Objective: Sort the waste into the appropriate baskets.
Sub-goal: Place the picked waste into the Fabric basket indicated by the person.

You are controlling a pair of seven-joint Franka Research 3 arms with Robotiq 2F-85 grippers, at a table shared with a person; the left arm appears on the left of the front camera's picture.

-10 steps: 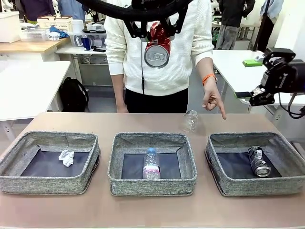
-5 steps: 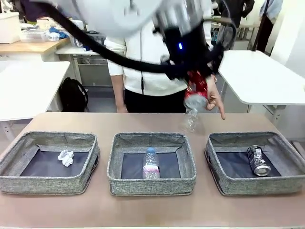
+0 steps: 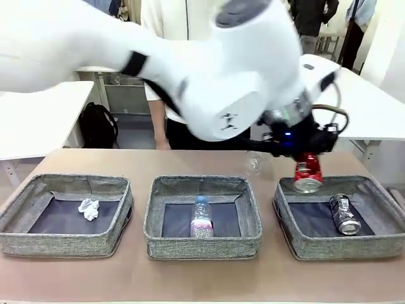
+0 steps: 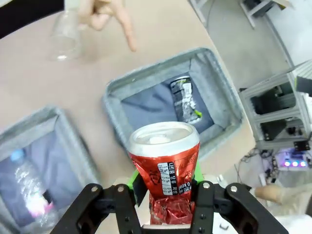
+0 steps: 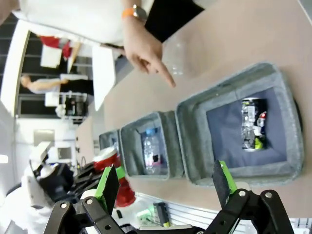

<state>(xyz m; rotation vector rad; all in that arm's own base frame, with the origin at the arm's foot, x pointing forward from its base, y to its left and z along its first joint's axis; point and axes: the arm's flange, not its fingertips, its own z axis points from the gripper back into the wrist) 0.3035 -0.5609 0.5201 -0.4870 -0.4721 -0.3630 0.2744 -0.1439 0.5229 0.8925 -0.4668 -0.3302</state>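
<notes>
Red crushed can (image 4: pixel 164 163) pinched in left gripper (image 4: pixel 165 191), poised above right basket (image 3: pixel 290 240) holding dark can (image 3: pixel 343 214); drop step; next, jaws part over the bin; right gripper (image 5: pixel 166 187) wide, empty.

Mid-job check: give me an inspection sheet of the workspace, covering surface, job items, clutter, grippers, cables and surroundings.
Surface: tan table carrying three grey woven fabric baskets in a row.
Job's things: crumpled white paper ball in the left basket; clear plastic bottle with pale label in the middle basket; crushed dark can in the right basket; crushed clear plastic container on the table behind the baskets.
Clutter: nothing seen.
Grippers: left gripper shut on crushed red can above the right basket; right gripper open, holding nothing.
Cables: black cable looping at the left wrist.
Surroundings: person's hand pointing down at the table; white tables behind.
</notes>
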